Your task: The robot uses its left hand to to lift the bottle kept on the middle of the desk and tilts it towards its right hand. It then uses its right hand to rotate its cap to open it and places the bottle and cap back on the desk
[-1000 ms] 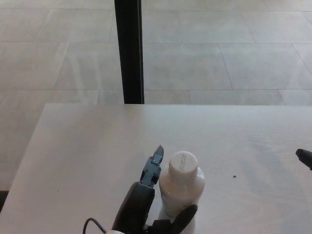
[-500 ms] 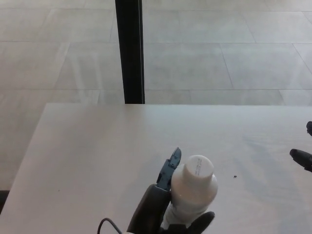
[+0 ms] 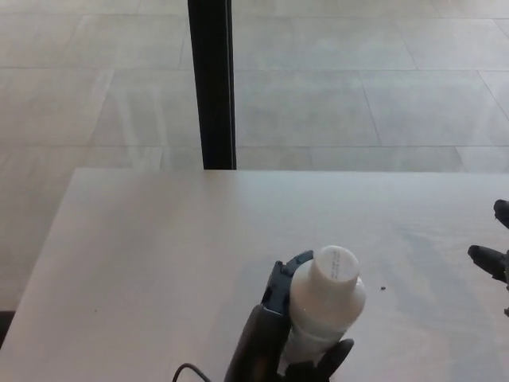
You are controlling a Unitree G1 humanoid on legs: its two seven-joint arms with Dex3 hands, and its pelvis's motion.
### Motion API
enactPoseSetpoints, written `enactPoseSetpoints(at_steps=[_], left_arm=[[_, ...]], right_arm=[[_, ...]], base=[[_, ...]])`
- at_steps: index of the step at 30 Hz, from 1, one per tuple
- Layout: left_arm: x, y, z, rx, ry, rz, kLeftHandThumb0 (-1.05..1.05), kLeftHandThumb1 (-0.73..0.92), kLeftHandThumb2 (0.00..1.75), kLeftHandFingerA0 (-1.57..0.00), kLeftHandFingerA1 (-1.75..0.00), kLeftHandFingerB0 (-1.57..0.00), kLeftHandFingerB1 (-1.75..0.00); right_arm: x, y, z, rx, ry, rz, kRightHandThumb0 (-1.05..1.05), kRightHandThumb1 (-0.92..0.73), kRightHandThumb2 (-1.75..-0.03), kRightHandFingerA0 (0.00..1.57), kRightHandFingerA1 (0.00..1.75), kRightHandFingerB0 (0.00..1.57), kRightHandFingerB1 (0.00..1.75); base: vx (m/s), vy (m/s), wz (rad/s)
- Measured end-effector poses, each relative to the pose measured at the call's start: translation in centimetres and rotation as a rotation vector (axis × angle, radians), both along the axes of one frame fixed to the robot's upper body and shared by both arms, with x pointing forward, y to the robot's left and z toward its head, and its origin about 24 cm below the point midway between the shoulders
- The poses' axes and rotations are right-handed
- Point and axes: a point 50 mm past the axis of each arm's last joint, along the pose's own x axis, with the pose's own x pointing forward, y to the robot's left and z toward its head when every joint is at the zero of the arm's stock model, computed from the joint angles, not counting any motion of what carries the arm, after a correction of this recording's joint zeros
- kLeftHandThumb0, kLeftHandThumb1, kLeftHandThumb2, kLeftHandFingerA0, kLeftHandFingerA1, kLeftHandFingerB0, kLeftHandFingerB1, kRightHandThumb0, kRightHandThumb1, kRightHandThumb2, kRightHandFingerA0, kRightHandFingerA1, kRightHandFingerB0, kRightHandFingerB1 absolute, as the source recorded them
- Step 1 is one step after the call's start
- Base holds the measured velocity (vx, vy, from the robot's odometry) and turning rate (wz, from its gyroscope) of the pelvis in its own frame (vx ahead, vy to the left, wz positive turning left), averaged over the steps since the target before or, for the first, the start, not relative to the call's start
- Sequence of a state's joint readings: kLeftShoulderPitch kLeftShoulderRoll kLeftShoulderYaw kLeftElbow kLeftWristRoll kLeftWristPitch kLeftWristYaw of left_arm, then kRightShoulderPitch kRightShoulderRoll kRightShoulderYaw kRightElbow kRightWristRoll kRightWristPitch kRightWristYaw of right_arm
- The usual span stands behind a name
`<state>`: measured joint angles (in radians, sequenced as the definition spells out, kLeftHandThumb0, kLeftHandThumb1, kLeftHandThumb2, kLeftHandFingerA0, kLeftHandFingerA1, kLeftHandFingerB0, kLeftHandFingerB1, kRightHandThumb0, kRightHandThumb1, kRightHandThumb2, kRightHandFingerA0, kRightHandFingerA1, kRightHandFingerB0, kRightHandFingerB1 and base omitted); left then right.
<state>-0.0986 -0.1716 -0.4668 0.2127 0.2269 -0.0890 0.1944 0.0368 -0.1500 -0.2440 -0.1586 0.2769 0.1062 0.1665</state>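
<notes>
A white bottle point(image 3: 324, 306) with a white cap point(image 3: 335, 267) is held on the pale desk point(image 3: 159, 239) near the bottom middle of the head view. My left hand point(image 3: 274, 338) is shut on the bottle's body, with one finger up its left side and the thumb below its front. The bottle leans with its cap up and to the right. At the right edge only the black fingertips point(image 3: 485, 256) of my right hand point(image 3: 495, 259) show, well apart from the cap; whether that hand is open or shut is not visible.
A black vertical post point(image 3: 212, 83) stands behind the desk's far edge. Beyond it lies a grey tiled floor point(image 3: 358, 87). A tiny dark speck point(image 3: 382, 288) marks the desk right of the bottle. A thin black cable point(image 3: 187, 370) loops at the bottom edge.
My left hand has shut on the bottle and moved it to the right, tilting the cap rightward. The right hand's fingertips have come slightly further into view at the right edge.
</notes>
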Motion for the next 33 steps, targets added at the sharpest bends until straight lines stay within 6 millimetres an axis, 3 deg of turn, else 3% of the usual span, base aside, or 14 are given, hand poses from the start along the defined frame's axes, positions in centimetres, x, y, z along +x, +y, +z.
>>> enactPoseSetpoints(at_steps=[1,6,7,8,9,10,11,12,13,17,18,19,20,33], left_arm=[[0.1,-0.1,0.0,0.006,-0.007,0.001,0.21,0.64,1.47,-1.24,-1.75,-1.13,-1.56],[0.1,-1.7,0.3,0.074,-0.077,-0.027,0.33,0.57,1.55,-1.22,-1.75,-1.1,-1.55],[0.0,-2.1,0.3,0.09,-0.092,-0.036,0.34,0.55,1.55,-1.19,-1.75,-1.09,-1.55],[0.0,-2.4,0.3,0.105,-0.106,-0.043,0.32,0.53,1.49,-1.04,-1.75,-0.93,-1.67],[0.0,-2.7,0.4,0.117,-0.119,-0.047,0.32,0.53,1.49,-1.04,-1.75,-0.93,-1.67],[-0.1,-2.9,0.4,0.129,-0.133,-0.051,0.31,0.56,1.57,-1.19,-1.75,-1.09,-1.57],[-0.1,-3.1,0.3,0.138,-0.142,-0.051,0.31,0.56,1.57,-1.19,-1.75,-1.09,-1.57],[-0.1,-3.1,0.3,0.145,-0.151,-0.048,0.28,0.54,1.51,-1.07,-1.75,-0.93,-1.7],[-0.1,-3.2,0.2,0.149,-0.16,-0.042,0.28,0.57,1.56,-1.25,-1.75,-1.11,-1.55],[-0.1,-3.3,0.0,0.157,-0.191,-0.017,0.25,0.58,1.56,-1.24,-1.75,-1.09,-1.55],[-0.1,-3.2,0.0,0.157,-0.198,-0.009,0.24,0.59,1.54,-1.24,-1.75,-1.08,-1.55],[-0.1,-3.2,-0.1,0.156,-0.203,-0.001,0.24,0.54,1.53,-1.09,-1.75,-0.9,-1.74],[-0.1,-3.1,-0.1,0.153,-0.209,0.01,0.23,0.58,1.52,-1.24,-1.75,-1.06,-1.53],[0.8,-1.1,1.5,0.099,-0.25,0.12,0.25,0.53,1.51,-1.01,-1.75,-0.89,-1.56]], right_arm=[[0.0,0.0,0.0,0.001,0.0,0.0,-0.71,-0.82,-0.65,0.45,0.58,0.35,0.32],[-0.1,-0.3,0.0,0.021,-0.009,-0.031,-0.71,-0.85,-0.65,0.46,0.64,0.35,0.33],[-0.2,-0.5,0.0,0.026,-0.013,-0.046,-0.71,-0.67,-1.04,0.44,0.68,0.29,0.49],[-0.3,-0.8,0.1,0.03,-0.017,-0.063,-0.73,-0.85,-0.66,0.49,0.63,0.37,0.34],[-0.3,-1.0,0.1,0.032,-0.021,-0.077,-0.73,-0.85,-0.66,0.49,0.63,0.37,0.34],[-0.4,-1.3,0.2,0.035,-0.026,-0.095,-0.72,-0.68,-1.04,0.47,0.67,0.32,0.5],[-0.5,-1.5,0.3,0.039,-0.03,-0.111,-0.72,-0.68,-1.04,0.47,0.67,0.32,0.5],[-0.6,-1.6,0.3,0.044,-0.032,-0.125,-0.71,-0.85,-0.65,0.51,0.61,0.41,0.35],[-0.7,-1.8,0.2,0.049,-0.035,-0.139,-0.7,-0.82,-0.65,0.53,0.62,0.42,0.36],[-0.8,-2.1,0.2,0.068,-0.042,-0.178,-0.68,-0.8,-0.64,0.57,0.61,0.42,0.37],[-0.9,-2.1,0.2,0.07,-0.042,-0.183,-0.66,-0.62,-0.99,0.56,0.68,0.38,0.53],[-0.9,-2.1,0.1,0.07,-0.041,-0.185,-0.65,-0.6,-0.98,0.58,0.69,0.4,0.53],[-0.9,-2.1,0.1,0.068,-0.039,-0.188,-0.63,-0.73,-0.62,0.68,0.66,0.48,0.38],[-1.4,1.0,-0.3,-0.079,0.003,-0.01,-0.54,-0.63,-0.59,0.82,0.73,0.5,0.38]], base=[[0.0,0.0,0.0],[0.0,0.0,0.0],[0.0,0.0,0.0],[0.0,0.0,0.0],[0.0,0.0,0.0],[0.0,0.0,0.0],[0.0,0.0,0.0],[0.0,0.0,0.0],[0.0,0.0,0.0],[0.0,0.0,0.0],[0.0,0.0,0.0],[0.0,0.0,0.0],[0.0,0.0,0.0],[0.0,0.0,0.0]])
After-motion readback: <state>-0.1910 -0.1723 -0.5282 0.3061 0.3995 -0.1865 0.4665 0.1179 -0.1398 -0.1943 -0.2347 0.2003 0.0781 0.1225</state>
